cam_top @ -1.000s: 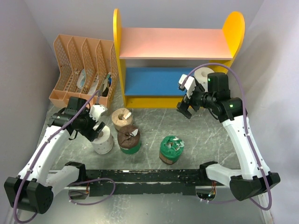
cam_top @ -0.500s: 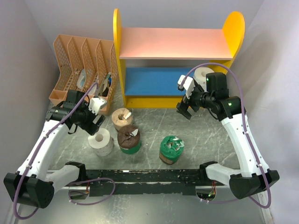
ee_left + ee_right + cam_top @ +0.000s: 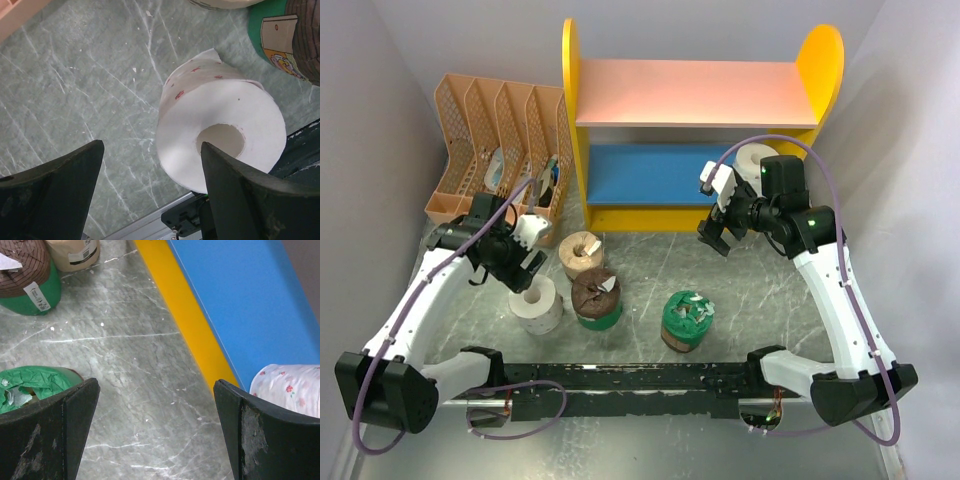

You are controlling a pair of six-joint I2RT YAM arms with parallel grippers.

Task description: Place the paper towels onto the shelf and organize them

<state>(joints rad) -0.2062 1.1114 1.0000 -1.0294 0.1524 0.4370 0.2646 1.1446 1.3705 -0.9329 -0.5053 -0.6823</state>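
The shelf (image 3: 582, 130) stands at the back, with a pink upper board and a blue lower board (image 3: 240, 295). One white flowered roll (image 3: 756, 160) (image 3: 290, 387) stands on the blue board at its right end. My right gripper (image 3: 715, 238) (image 3: 155, 384) hovers open over bare table in front of that board, holding nothing. On the table stand a white roll (image 3: 538, 303) (image 3: 220, 135), a tan roll (image 3: 581, 253), a brown roll in green plastic (image 3: 596, 298) and a green-wrapped roll (image 3: 686, 320). My left gripper (image 3: 527, 268) (image 3: 151, 146) hangs open just above the white roll's back-left side, one finger over its core.
A peach slotted file organizer (image 3: 500, 150) with papers sits left of the shelf, close behind my left arm. A black bar (image 3: 640, 385) runs along the near table edge between the arm bases. Grey walls close in left and right.
My left gripper pulled back from the white roll toward the organizer, then stayed nearly still. The right arm has barely moved. The rolls stayed put.
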